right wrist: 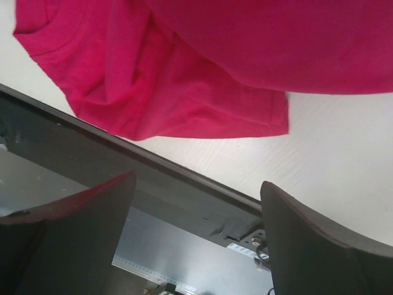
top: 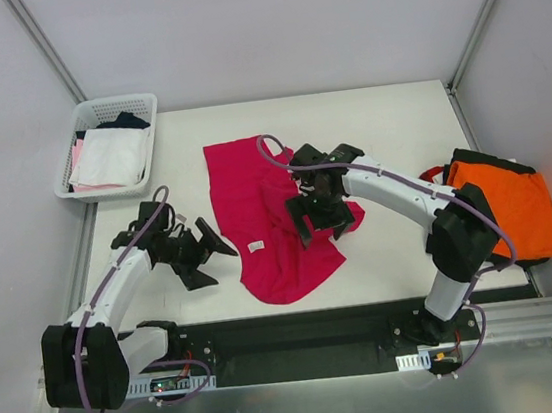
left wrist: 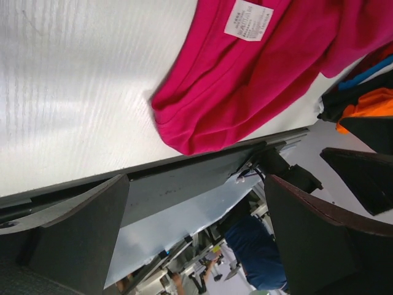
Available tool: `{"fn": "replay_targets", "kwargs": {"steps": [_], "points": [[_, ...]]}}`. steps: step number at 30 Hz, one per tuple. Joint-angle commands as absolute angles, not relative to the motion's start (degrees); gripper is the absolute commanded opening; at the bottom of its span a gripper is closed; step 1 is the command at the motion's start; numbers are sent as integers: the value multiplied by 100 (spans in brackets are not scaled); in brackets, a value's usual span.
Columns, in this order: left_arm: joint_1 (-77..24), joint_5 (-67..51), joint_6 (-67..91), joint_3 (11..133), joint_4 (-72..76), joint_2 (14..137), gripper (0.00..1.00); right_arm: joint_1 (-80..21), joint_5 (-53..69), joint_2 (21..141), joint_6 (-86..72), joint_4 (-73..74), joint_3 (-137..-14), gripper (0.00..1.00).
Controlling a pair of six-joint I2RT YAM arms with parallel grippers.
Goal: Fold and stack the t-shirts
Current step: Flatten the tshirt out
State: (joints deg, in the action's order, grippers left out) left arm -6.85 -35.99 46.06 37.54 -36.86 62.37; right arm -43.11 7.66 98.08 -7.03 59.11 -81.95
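1. Two claws are filling the bottom of the wrist views, the left claw (left wrist: 196,246) and the right claw (right wrist: 196,239). Each is showing two dark fingers standing wide apart with nothing between them.
2. One crimson t-shirt (top: 257,219) is lying rumpled and unfolded in the middle of the counter (top: 387,122). One small white label (left wrist: 247,19) is facing up near its front-left edge, and the print on it is too small to read.
3. The left claw is hovering just left of the crimson t-shirt, over bare counter and apart from the cloth.
4. The right claw is hanging over the right side of the crimson t-shirt. The arm is covering part of the cloth there, but the fingers are not touching it.
5. One orange t-shirt (top: 502,204) is lying well to the right of the crimson t-shirt. It is resting on one black t-shirt (top: 482,157), of which only a rim is showing, and the right arm is crossing in front of both.
6. One white mesh basket (top: 148,106) is sitting well to the left of the crimson t-shirt and beyond it. It is holding one white garment (top: 109,156), the edge of one pink garment (top: 76,155) and a dark cloth (top: 127,119) that is mostly buried and hard to make out.
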Motion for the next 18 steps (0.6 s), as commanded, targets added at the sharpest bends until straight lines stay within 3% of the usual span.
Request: {"fn": "replay_targets", "kwargs": {"steps": [1,7,11,12,15,18], "points": [[-773,-3736,4465,3647,-3182,6626,91,-4333,1353,9809,-782,5652,-8209,86],[-949,-2699,4465,3972,-2787,6890,86,-4412,1424,9730,-967,5511,-8077,85],[-1440,-2478,4342,4174,-2269,7337,69,-4482,1441,9616,-1037,5423,-7981,85],[-1572,-2539,4333,4244,-2172,7487,61,-4491,1433,9598,-1037,5405,-7980,85],[-2336,-2620,4228,4788,-2153,8269,53,-4535,1328,9501,-1046,5449,-7981,85],[-3294,-1577,4332,5413,-2775,8744,52,-4561,1161,9370,-1055,5528,-7937,86]]}}
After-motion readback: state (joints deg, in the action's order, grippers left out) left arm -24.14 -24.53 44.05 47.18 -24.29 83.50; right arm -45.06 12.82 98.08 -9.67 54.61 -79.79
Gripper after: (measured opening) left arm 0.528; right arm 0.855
